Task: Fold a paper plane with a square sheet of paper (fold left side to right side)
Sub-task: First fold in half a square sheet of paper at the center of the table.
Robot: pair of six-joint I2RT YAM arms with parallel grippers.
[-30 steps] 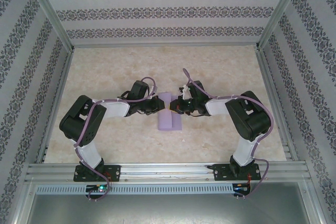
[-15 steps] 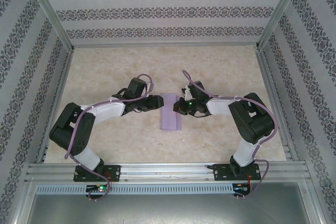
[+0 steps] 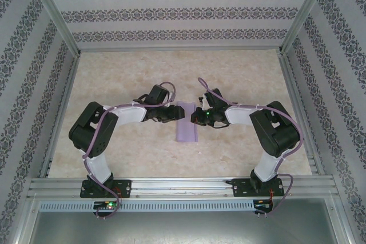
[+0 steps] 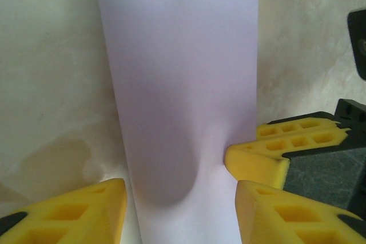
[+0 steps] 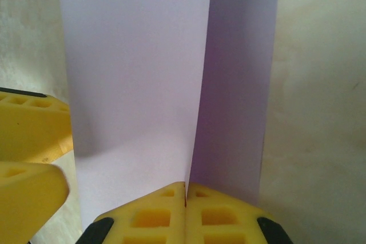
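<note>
While aloft, paper (image 5: 137, 72) edge in jaws

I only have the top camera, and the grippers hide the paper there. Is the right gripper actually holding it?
Observer: Yes. On the right wrist camera, the right gripper is shut on the paper, pinching its near edge.
Operator: And the left?
Observer: The left gripper is open, with its fingers straddling the paper's edge.
Operator: Is the sheet lying flat?
Observer: No. The left wrist camera shows it buckled between those fingers.
</note>
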